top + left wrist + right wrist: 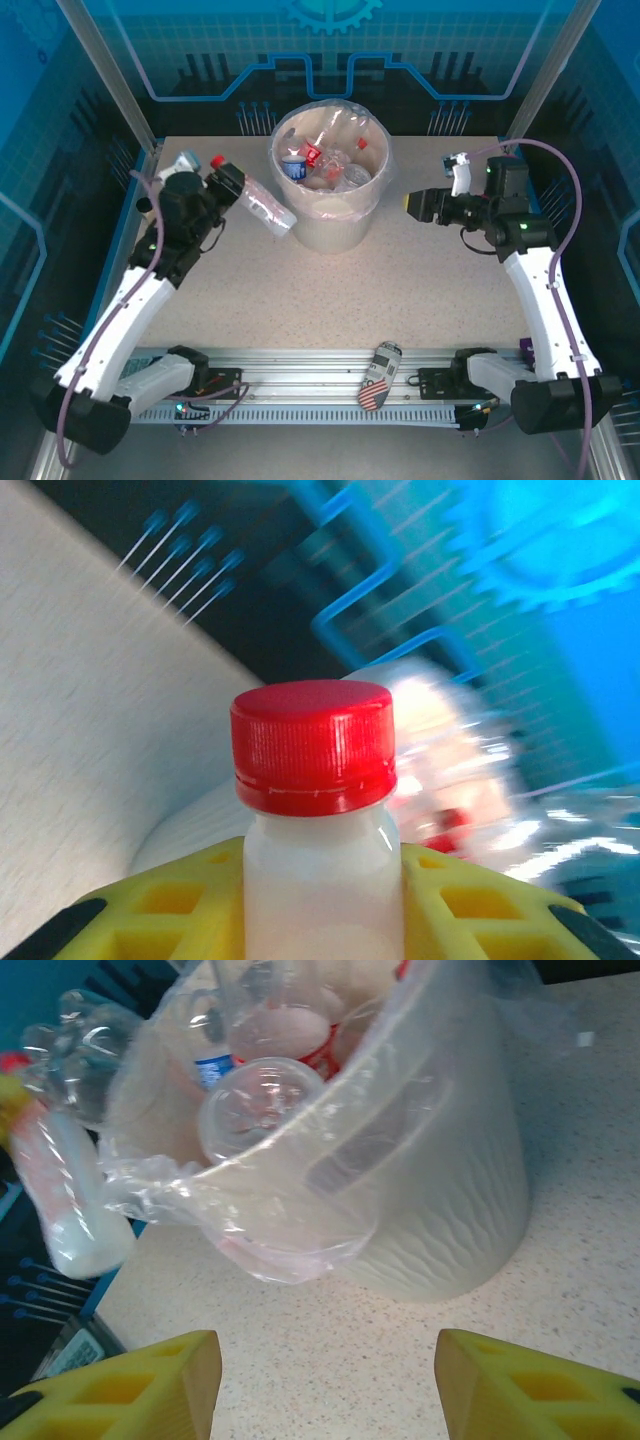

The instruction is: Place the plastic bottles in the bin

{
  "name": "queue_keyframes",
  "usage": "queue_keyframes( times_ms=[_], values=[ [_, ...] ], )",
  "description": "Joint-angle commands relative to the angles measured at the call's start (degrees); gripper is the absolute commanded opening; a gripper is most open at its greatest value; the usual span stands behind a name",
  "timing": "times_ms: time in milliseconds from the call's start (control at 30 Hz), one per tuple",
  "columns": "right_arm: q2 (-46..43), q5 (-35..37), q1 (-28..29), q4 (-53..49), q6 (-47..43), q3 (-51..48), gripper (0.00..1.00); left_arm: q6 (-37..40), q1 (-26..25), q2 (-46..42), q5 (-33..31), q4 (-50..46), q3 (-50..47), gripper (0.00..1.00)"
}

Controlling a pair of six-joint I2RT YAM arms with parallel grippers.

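Note:
My left gripper is shut on the neck of a milky-white plastic bottle with a red cap. It holds the bottle above the table just left of the bin, a cream bucket lined with a clear bag. That bottle also shows at the left of the right wrist view. Several bottles lie inside the bin. My right gripper hangs open to the right of the bin, with nothing between its yellow fingers.
Another bottle lies at the back left behind my left arm. The small white and blue thing at the back right is the camera mount on my right wrist. A stars-and-stripes can rests on the front rail.

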Motion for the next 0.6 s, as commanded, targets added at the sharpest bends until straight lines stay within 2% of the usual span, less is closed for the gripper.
queue_keyframes(
  times_ms=[0,167,300,400,567],
  values=[
    [0.1,-3.9,1.9,2.6,0.1,3.7,0.59,10.0,-2.7,-0.8,-0.2,2.8,6.3,0.35],
    [3.1,-7.6,4.9,-1.4,-4.3,13.1,0.61,22.0,-9.8,5.9,7.3,-1.6,20.5,0.34],
    [6.1,-10.4,9.7,-3.0,-7.3,19.5,0.66,28.7,-14.6,12.1,12.8,-5.2,28.8,0.33],
    [9.2,-9.3,14.1,-4.4,-9.0,24.2,0.69,28.8,-15.7,17.0,19.3,-5.3,33.4,0.33],
    [13.4,-11.1,18.5,-1.7,-6.8,28.5,0.72,27.0,-16.7,24.1,24.9,-4.7,39.1,0.33]
  ],
)
